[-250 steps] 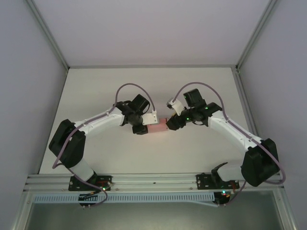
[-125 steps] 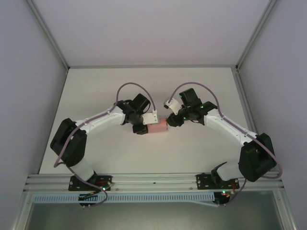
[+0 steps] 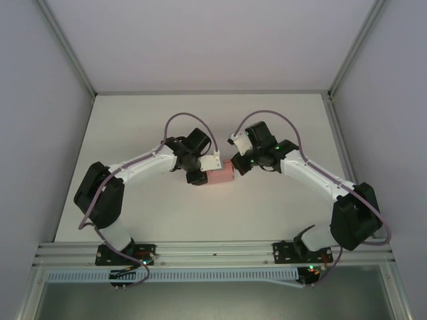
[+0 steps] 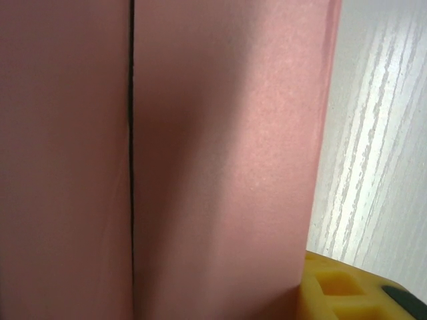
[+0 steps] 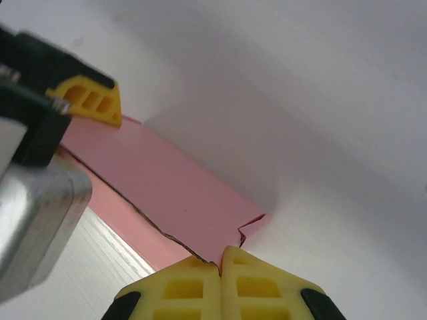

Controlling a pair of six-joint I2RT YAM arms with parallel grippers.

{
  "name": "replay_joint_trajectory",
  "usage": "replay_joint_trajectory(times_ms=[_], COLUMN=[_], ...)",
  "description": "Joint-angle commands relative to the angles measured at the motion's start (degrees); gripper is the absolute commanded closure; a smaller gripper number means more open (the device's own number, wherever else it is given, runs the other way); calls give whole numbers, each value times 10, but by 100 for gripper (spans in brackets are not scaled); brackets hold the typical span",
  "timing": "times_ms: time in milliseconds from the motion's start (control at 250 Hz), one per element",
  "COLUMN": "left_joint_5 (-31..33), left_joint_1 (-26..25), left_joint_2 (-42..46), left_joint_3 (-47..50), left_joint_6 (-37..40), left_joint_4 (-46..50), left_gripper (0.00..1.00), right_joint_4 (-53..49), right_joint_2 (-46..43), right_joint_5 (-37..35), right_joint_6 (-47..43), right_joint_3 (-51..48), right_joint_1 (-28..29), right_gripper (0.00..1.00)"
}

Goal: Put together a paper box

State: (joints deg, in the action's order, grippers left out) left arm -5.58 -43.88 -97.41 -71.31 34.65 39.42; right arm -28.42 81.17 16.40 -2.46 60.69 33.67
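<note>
Mid-assembly. On the tabletop point(image 3: 140, 127), the paper box point(image 3: 221, 177) sits mid-surface, between the two arms. Body looks folded up, with a seam slit visible on the left wrist cam; step in hand is probably closing an end flap. At the box's left end, left tool point(image 3: 199, 175) has one yellow pad point(image 4: 333, 290) against the card. Other pad hidden, can't tell its grip. At the right end, right tool point(image 5: 219, 267) is clenched, apparently nipping the flap edge. Next move likely tucks the flap in, left side bracing. Thin card, crumples easily.
</note>
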Motion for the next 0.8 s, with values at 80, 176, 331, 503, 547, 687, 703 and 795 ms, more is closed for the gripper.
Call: replay_joint_trajectory(times_ms=[80, 176, 331, 503, 547, 687, 703, 795], left_joint_5=[18, 18, 13, 11, 10, 10, 10, 9], left_joint_1=[-3, -4, -5, -5, -5, -5, -5, -5], left_joint_2=[-37, -42, -43, -39, -40, -38, -38, -35], left_joint_3=[-26, -31, -38, -35, -35, -35, -35, -38], left_joint_6=[-27, -28, -27, -30, -31, -37, -38, -42], left_joint_4=[7, 7, 6, -1, 0, -9, -11, -17], left_gripper=[58, 58, 59, 58, 58, 57, 56, 54], right_joint_4=[67, 63, 64, 201, 232, 281, 287, 315], right_joint_2=[-15, -16, -15, -40, -47, -58, -59, -64], right_joint_5=[40, 23, -13, -15, -18, -39, -33, -37], right_joint_6=[254, 289, 294, 259, 241, 220, 219, 201], right_joint_3=[-15, -14, -27, -135, -161, -217, -221, -243], right_joint_1=[24, 25, 24, 24, 24, 24, 25, 32], right_gripper=[100, 100, 99, 100, 100, 100, 100, 100])
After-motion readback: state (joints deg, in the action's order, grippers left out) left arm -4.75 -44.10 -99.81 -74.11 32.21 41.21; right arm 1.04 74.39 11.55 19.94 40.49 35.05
